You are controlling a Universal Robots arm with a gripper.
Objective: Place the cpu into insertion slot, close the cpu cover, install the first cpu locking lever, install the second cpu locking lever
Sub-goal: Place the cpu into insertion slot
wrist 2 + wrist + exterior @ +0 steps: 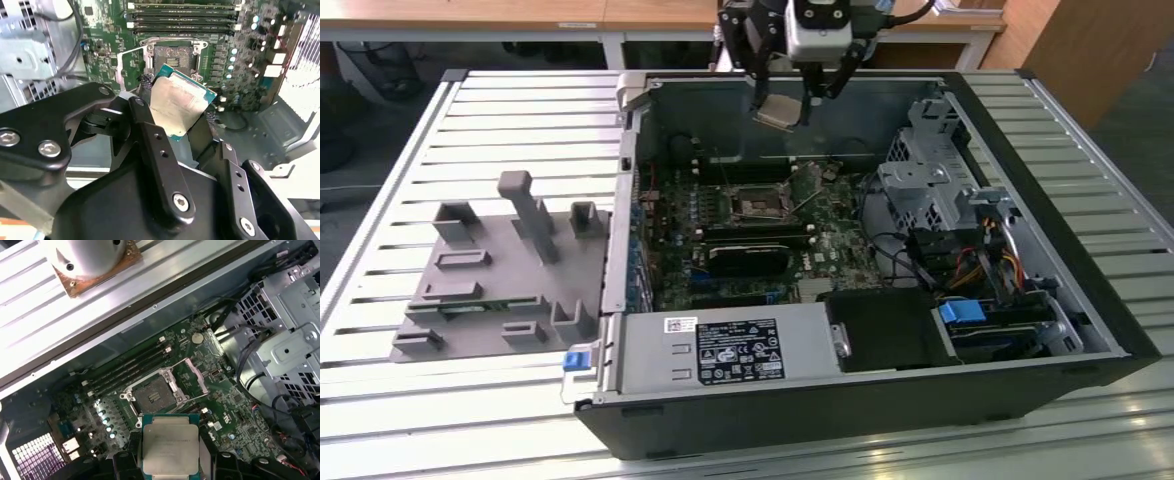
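**ITEM 1, gripper** (781, 104): hangs over the open computer case (854, 410), at 12 o'clock of the insertion slot (758, 203) in the exterior view. Fingers (150, 142) spread wide, clamped on 2 opposite edges of the cpu (778, 111).

**ITEM 2, cpu:** carried in the air, well apart from the board, metal top facing both wrist cameras. Tilted in the exterior view. Not yet in the slot.

**ITEM 3, insertion slot:** bare dark square inside a metal surround, with memory sticks (130, 367) just beside it.

**ITEM 4, cpu cover** (196, 376): appears swung up off the slot along 1 side. Not closed.

**ITEM 5, grey fixture plate** (494, 270): at 9 o'clock of the case, on the slatted table (400, 420).

**STEP IN HAND:** judged 1 of 4, placement, at the carry stage. Cover and 2 levers untouched. Calls for levelling the chip, squaring it to the slot, matching its orientation, then lowering gently with no sideways scrape across the contacts.

**HIDDEN OR UNCLEAR:**
- Locking levers: thin wire, only partly traceable beside the slot. Cannot tell whether free or latched.
- Chip underside and edge notches: out of sight.
- Fingertip contact: masked by the chip itself.
- Slot contacts: too dark to judge.
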